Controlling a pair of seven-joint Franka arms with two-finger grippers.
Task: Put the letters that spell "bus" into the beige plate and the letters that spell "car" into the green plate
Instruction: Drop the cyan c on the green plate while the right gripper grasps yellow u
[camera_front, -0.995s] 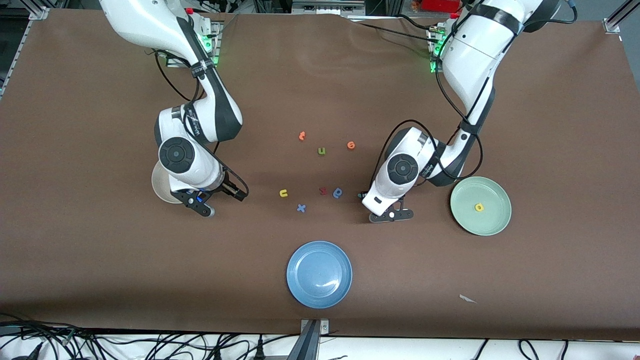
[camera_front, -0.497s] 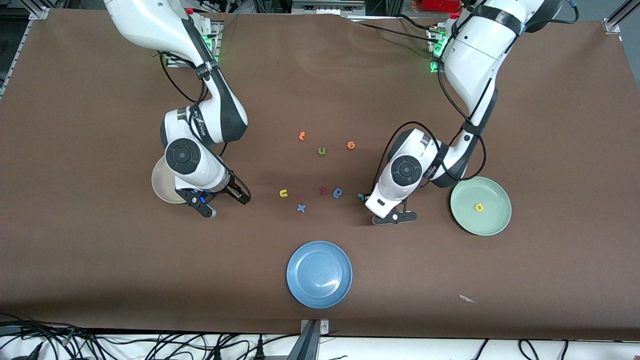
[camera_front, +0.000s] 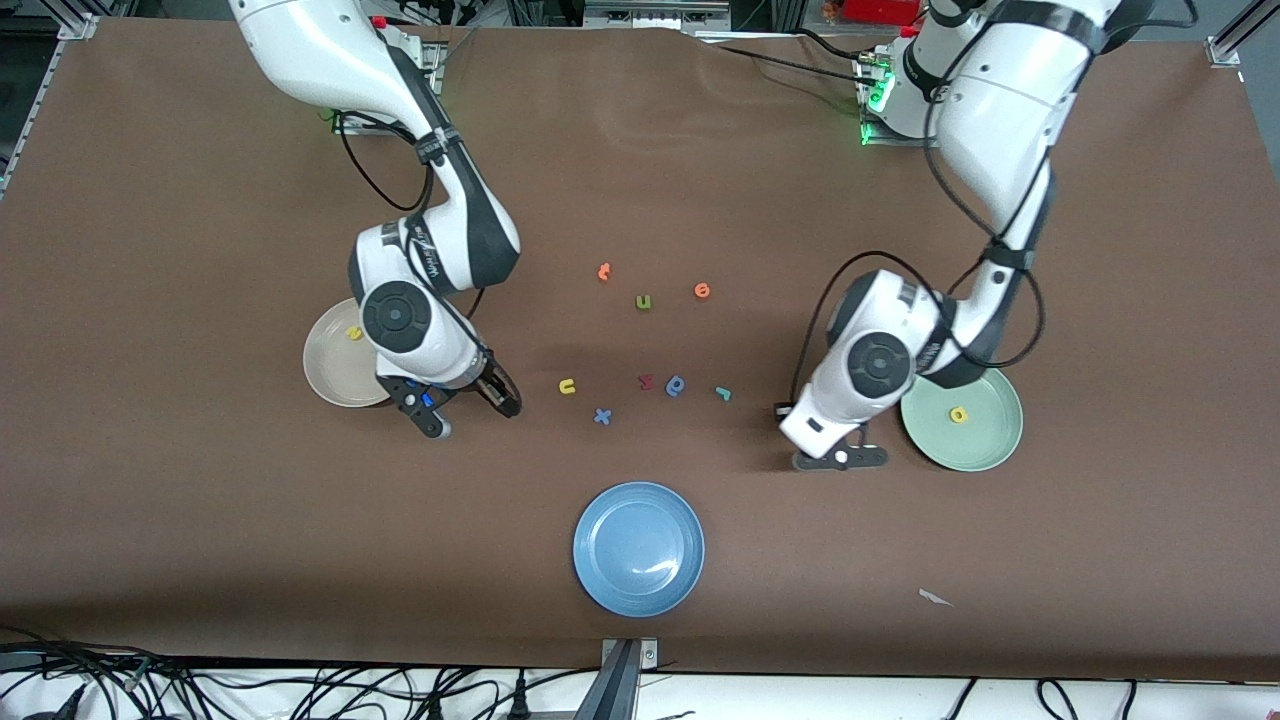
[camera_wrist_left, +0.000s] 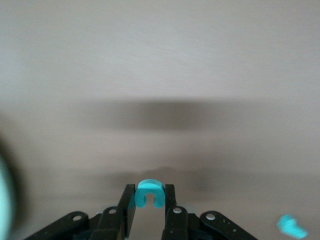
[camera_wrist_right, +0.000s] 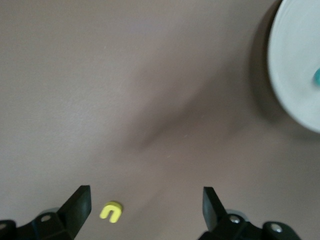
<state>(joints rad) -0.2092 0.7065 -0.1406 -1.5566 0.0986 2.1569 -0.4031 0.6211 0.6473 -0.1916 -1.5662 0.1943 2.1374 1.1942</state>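
Observation:
My left gripper (camera_wrist_left: 150, 192) is shut on a teal c (camera_wrist_left: 150, 189) and hangs over the table beside the green plate (camera_front: 985, 450), seen from the front as the right gripper. A yellow a (camera_front: 958, 414) lies in that plate. A thin teal r (camera_front: 722, 392) lies on the table. My right gripper (camera_front: 468, 412) stands open over the table between the beige plate (camera_front: 325, 375) and a yellow u (camera_front: 567, 386). In the right wrist view the u (camera_wrist_right: 111, 211) lies between the open fingers of my right gripper (camera_wrist_right: 146, 200). A yellow s (camera_front: 353, 333) lies in the beige plate. A teal scrap (camera_wrist_right: 316, 76) shows on that plate (camera_wrist_right: 295, 65).
Beside the yellow u lie a red letter (camera_front: 647, 381), a blue b-like letter (camera_front: 677, 384) and a blue x (camera_front: 602, 416). Two orange letters (camera_front: 603, 271) (camera_front: 702, 290) and a green u (camera_front: 643, 302) lie farther from the front camera. A blue plate (camera_front: 638, 548) sits near the front edge.
My left gripper has carried the teal c toward the green plate, uncovering the teal r. My right arm has moved off the beige plate toward the yellow u, uncovering the yellow s.

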